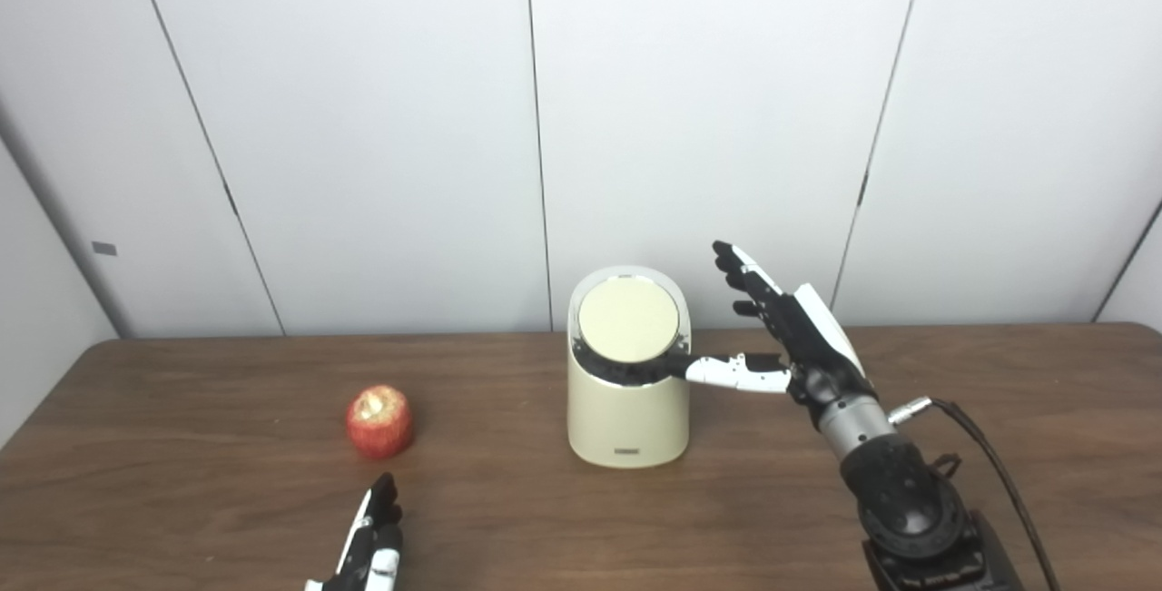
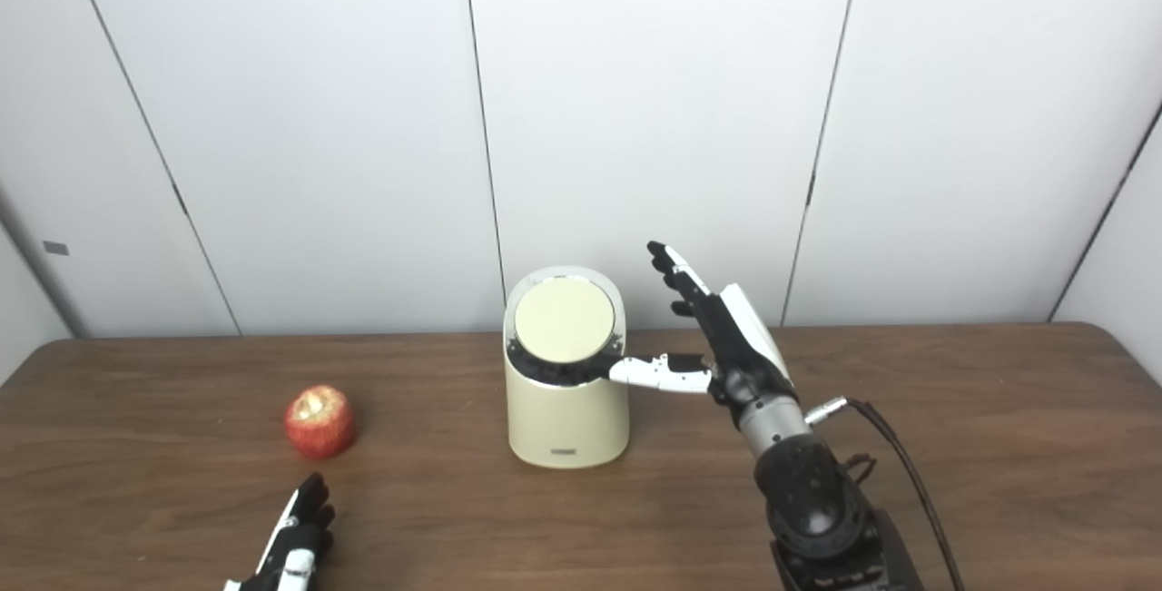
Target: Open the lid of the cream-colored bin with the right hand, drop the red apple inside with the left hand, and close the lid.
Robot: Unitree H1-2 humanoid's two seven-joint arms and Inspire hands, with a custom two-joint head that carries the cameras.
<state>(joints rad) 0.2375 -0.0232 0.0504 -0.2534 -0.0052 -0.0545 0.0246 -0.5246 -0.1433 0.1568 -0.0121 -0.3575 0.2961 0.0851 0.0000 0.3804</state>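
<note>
A cream-colored bin [image 1: 626,414] stands at the middle of the brown table [image 1: 182,482]. Its round lid [image 1: 628,320] is shut, with a dark reflection showing on the rim below it. My right hand [image 1: 790,337] is open just right of the bin, fingers raised; its thumb [image 1: 726,369] reaches left and touches the lid's lower right edge. The red apple [image 1: 379,421] sits on the table left of the bin. My left hand [image 1: 374,546] lies low at the front edge, just below the apple, fingers pointing toward it and holding nothing.
A white panelled wall [image 1: 363,119] rises right behind the table. A black cable [image 1: 989,455] runs from my right wrist down to the bottom right.
</note>
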